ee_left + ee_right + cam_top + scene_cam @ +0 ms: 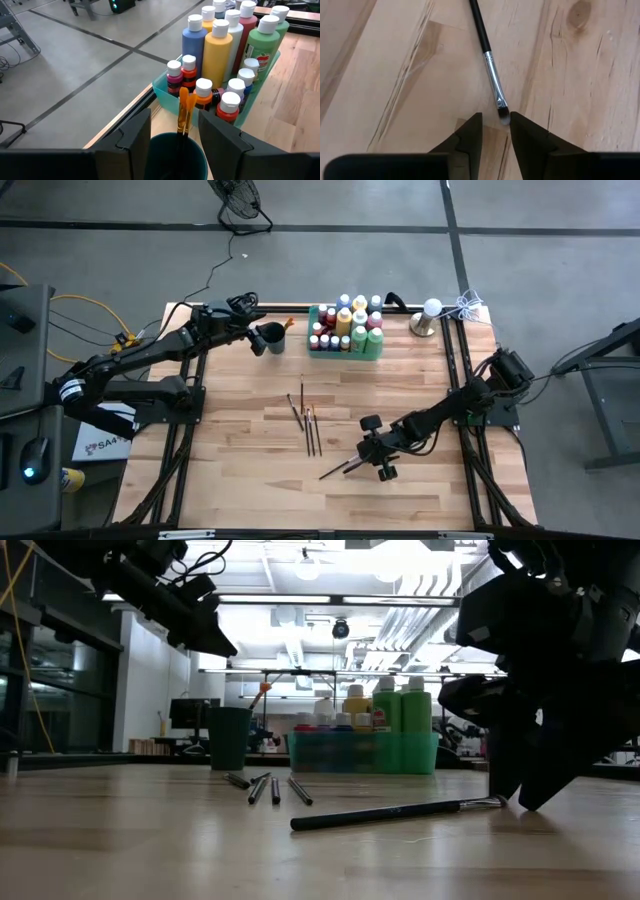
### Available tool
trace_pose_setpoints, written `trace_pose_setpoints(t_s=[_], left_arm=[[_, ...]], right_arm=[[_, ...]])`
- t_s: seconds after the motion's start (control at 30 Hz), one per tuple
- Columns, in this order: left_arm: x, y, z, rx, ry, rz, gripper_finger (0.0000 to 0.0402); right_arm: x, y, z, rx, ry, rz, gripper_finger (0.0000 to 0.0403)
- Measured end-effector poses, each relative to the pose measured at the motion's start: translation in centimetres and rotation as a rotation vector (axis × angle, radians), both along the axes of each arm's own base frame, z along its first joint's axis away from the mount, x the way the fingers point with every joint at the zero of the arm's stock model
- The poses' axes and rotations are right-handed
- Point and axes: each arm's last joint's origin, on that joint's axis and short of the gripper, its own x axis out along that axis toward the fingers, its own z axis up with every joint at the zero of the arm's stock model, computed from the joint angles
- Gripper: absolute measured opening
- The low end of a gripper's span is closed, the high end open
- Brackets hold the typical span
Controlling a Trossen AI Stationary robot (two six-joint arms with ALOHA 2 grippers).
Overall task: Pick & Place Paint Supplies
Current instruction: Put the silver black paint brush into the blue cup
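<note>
A dark-handled paintbrush (335, 471) lies flat on the wood, bristles toward my right gripper (358, 463). That gripper is down at the table and open. In the right wrist view its fingers stand on either side of the brush's bristle tip (503, 117) without touching it. Several more brushes (308, 425) lie flat mid-table. Many paint bottles (347, 323) stand in the green tray (312, 330). My left gripper (255, 332) hovers open above the dark cup (175, 155), where orange-bristled brushes (182, 112) stand, leaning on the rim.
The tray (362, 753) and cup (228, 737) stand near the table's far edge. A small pale lamp-like object (429, 317) and a white cord (468, 305) sit at the far right corner. Bare wood lies along the near edge and left side.
</note>
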Motion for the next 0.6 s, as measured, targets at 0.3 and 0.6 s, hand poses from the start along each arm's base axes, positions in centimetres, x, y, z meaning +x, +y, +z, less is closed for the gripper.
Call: trace_pose_setpoints(t_s=[0.3,0.6], left_arm=[[-0.01,0.0,-0.02,-0.001,0.002,0.0,0.0161],[-0.02,-0.01,-0.07,-0.004,0.006,0.0,0.0161]], right_arm=[[0.18,0.07,0.03,0.009,-0.021,-0.002,0.0091],[0.3,-0.13,0.05,0.045,-0.013,-0.07,0.0091]])
